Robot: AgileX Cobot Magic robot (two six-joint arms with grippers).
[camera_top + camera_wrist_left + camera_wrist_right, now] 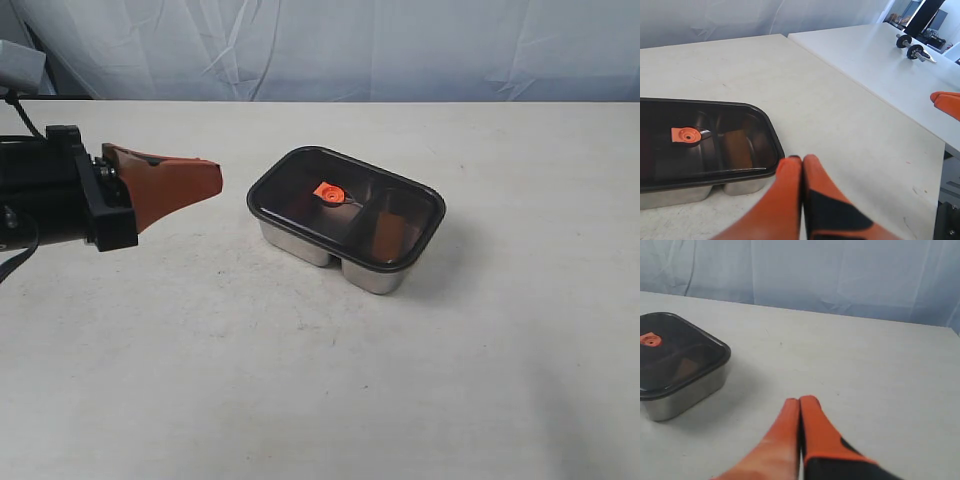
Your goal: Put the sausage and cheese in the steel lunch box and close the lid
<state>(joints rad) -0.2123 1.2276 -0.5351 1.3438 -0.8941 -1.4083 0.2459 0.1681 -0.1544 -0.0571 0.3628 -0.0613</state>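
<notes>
Left gripper (801,159) pinched shut, empty — steel lunch box (670,197) just beside its tips.
Right gripper (799,400) is closed on nothing too, farther from the box. The lid (740,145) looks seated; sausage and cheese cannot be made out through the dark plastic. Any final press should, I judge, go straight down near the orange valve (686,135) — sideways force may skid the box.

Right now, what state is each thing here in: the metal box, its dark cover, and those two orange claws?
lid: on the box, covering it fully, orange valve on top.
steel lunch box: closed, upright on the table; contents unclear through the dark lid.
left gripper: shut, empty, beside the box, not touching it.
right gripper: shut, empty, apart from the box.
</notes>
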